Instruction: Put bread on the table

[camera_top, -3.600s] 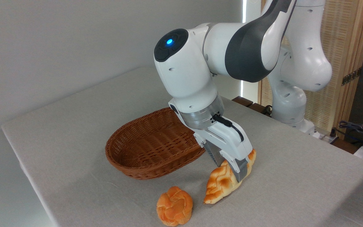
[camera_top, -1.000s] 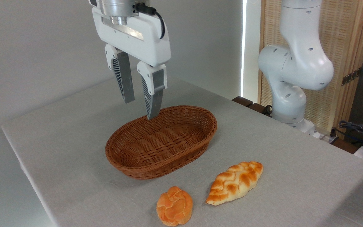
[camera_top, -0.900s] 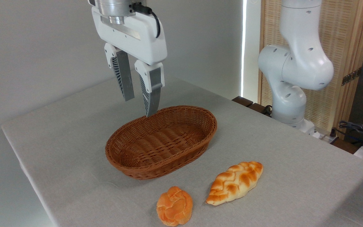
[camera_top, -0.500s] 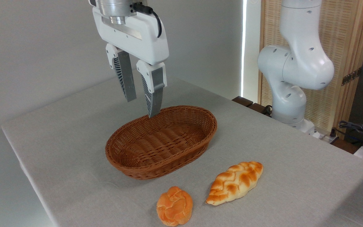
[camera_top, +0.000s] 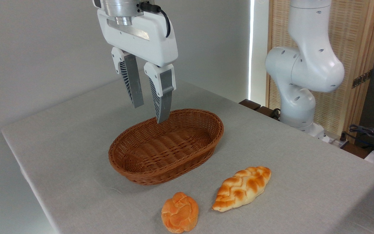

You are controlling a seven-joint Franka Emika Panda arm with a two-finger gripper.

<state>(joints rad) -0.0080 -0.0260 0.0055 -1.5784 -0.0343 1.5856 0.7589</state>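
The braided bread (camera_top: 241, 188), pale golden with toasted patches, lies flat on the grey cloth table (camera_top: 291, 152) in front of the wicker basket and to its right. My gripper (camera_top: 150, 113) hangs high above the basket's far rim, well away from the bread. It is open, fingers pointing down, with nothing between them.
The brown oval wicker basket (camera_top: 166, 146) stands mid-table with nothing inside. A small round orange knotted bun (camera_top: 180, 212) lies near the front edge, left of the bread. The arm's white base (camera_top: 299, 97) rises at the back right, with cables beyond the right edge.
Since the earliest frame my gripper has let go of the bread and risen above the basket. Over the last second it has hardly moved.
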